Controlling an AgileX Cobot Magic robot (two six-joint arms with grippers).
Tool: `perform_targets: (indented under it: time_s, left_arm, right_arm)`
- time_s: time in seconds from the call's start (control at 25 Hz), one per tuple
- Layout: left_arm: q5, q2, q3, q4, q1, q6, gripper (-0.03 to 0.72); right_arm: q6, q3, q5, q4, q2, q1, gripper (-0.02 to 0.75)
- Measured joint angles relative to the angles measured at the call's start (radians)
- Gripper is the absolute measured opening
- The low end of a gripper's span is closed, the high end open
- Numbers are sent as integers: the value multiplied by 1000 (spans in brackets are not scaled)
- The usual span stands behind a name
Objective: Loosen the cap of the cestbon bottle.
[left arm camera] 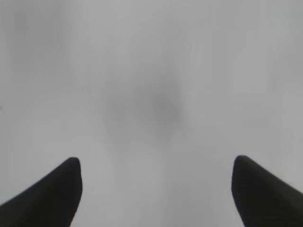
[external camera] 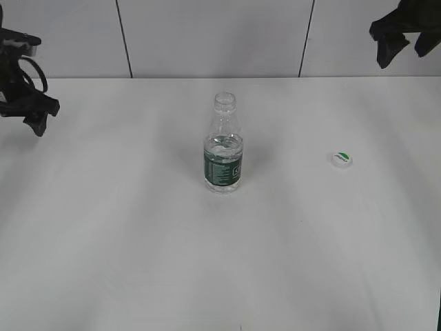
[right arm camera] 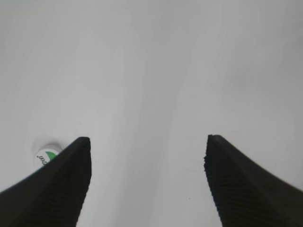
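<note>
Bottle [external camera: 224,148] upright near the middle of the white worktop [external camera: 124,227], a little toward the far edge; clear plastic, dark green label band with white print, some water inside up to about the top of the label; narrow ribbed neck open at the top, no lid on it. Cap [external camera: 341,159] off the bottle, lying flat on the worktop well apart to the right, toward the right edge; white, green mark facing up; touching nothing. Same cap [right arm camera: 45,156] seen in the right wrist view at lower left, partly hidden behind the left fingertip [right arm camera: 66,179].

Left gripper [external camera: 31,110] at the far left edge, raised off the worktop, well away from the bottle; fingers spread wide in the left wrist view [left arm camera: 156,189], gap empty, only bare worktop beneath with a soft shadow. Right gripper [external camera: 406,38] high at the far right corner, against the grey wall panels [external camera: 207,34], well above and behind the cap; fingers spread wide in the right wrist view [right arm camera: 147,179], pinching nothing, ribbed pads [right arm camera: 236,184] visible on the inner faces.

Neither gripper touching bottle or cap; bottle not in either wrist view.
</note>
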Motion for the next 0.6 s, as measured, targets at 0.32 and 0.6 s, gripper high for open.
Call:
perform_targets:
  time_s: [0.32, 0.6]
  left_arm:
    - [297, -16, -135, -296, 20, 228, 580]
    - [370, -82, -137, -314, 20, 243, 580]
  right_arm:
    - [-1, -39, 12, 139, -3, -104, 569]
    - [-1, -39, 16, 212, -67, -109, 569]
